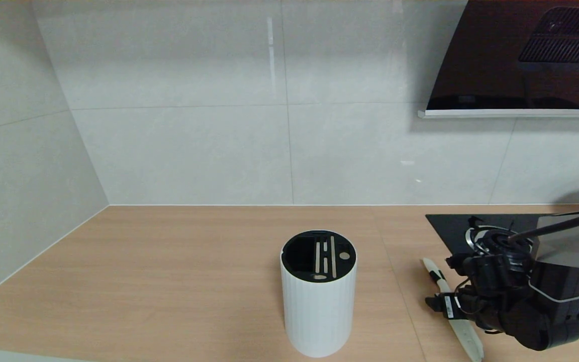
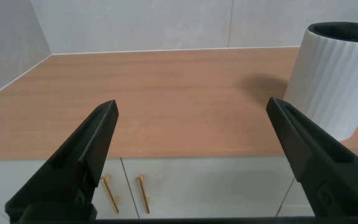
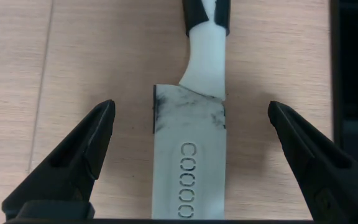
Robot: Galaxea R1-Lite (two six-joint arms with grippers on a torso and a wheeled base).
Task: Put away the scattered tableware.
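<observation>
A white knife (image 1: 453, 314) with a black-and-white handle lies flat on the wooden counter (image 1: 179, 271), right of a white ribbed utensil holder (image 1: 318, 296) with a black slotted top. My right gripper (image 3: 191, 168) hangs just above the knife (image 3: 191, 155), open, one finger on each side of the blade near the handle, not touching it. My left gripper (image 2: 194, 162) is open in front of the counter's front edge, higher than it, and holds nothing. The holder (image 2: 337, 78) stands ahead of it to one side.
A black cooktop (image 1: 475, 226) with a burner sits at the back right, with a dark range hood (image 1: 525, 55) above it. Tiled walls close the counter at the back and left. Cabinet doors with gold handles (image 2: 126, 193) are below the counter edge.
</observation>
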